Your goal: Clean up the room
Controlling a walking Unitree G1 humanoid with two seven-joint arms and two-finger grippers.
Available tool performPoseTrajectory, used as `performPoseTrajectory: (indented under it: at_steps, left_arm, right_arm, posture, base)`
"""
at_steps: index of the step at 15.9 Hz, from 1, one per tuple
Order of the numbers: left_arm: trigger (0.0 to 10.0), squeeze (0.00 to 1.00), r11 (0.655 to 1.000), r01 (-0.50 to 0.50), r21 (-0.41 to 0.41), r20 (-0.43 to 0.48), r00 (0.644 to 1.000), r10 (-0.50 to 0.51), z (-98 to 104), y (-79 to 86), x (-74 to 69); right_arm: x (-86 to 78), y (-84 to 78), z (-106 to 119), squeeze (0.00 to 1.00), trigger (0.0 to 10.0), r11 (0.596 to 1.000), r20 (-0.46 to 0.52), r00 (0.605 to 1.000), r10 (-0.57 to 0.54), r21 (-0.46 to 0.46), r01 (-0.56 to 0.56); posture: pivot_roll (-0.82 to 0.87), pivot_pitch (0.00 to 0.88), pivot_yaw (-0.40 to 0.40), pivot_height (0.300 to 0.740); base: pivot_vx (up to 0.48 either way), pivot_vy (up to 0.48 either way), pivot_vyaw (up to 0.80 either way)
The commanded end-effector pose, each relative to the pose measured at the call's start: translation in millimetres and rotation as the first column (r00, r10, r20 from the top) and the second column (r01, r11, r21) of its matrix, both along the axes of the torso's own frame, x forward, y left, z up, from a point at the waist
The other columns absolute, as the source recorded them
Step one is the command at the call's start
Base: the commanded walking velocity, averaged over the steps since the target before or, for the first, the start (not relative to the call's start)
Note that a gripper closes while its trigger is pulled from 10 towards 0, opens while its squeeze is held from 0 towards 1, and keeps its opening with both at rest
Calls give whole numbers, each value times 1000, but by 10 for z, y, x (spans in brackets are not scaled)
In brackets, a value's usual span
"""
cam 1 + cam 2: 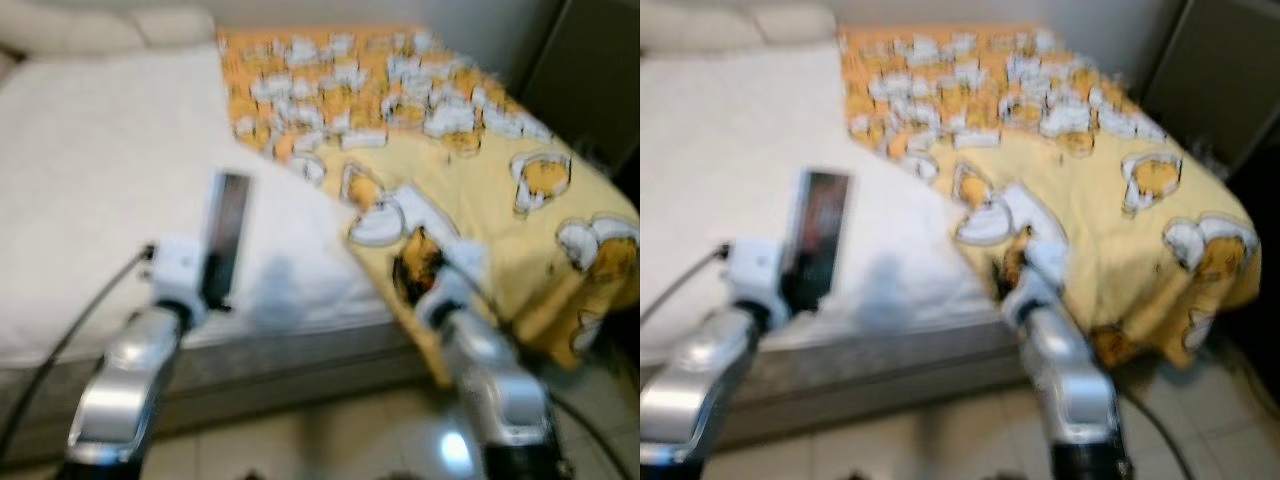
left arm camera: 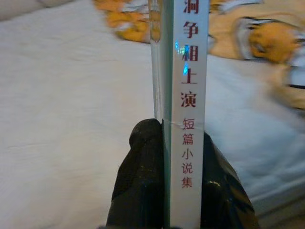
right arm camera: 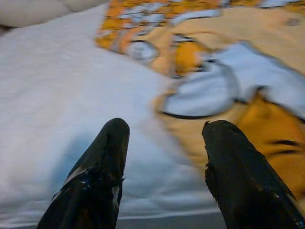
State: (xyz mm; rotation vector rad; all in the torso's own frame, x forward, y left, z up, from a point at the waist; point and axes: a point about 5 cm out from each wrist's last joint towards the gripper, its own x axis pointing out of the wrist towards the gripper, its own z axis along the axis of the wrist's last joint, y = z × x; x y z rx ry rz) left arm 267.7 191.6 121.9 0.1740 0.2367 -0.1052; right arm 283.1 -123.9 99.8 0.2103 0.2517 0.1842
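The left gripper holds a book upright over the white bed, fingers clamped on its spine (red Chinese characters, ending 短篇小说集). The right gripper, fingers apart, hovers by the yellow cartoon-print blanket.

White mattress, pale pillows at its head, tiled floor below — dark cabinet beside the bed

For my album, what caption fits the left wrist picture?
Left gripper holding a book upright by its spine above a white bed.
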Motion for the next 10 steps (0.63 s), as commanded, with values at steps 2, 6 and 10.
performPoseTrajectory:
  at_steps: [2, 6, 10]
  left_arm:
    - [10000, 0, 1000, 25, -4, 39, 999, -25, 79, -59, 21]
    - [10000, 0, 1000, 27, -2, 40, 999, -27, 77, -59, 37]
    - [10000, 0, 1000, 25, 1, 43, 999, -25, 83, -54, 46]
  right_arm:
    - [20, -85, 22, 0, 10000, 999, 18, 1000, -20, -49, 20]
    - [22, -60, 39, 0, 10000, 998, 42, 999, 21, -64, -18]
    - [-3, -4, 36, 0, 10000, 996, 34, 996, 83, 11, -83]
  posture:
    - [-70, 0, 14, 740]
    - [-67, 0, 7, 740]
    - [-65, 0, 13, 740]
  base:
    - [0, 461, 0]
    - [0, 457, 0]
    - [0, 455, 0]
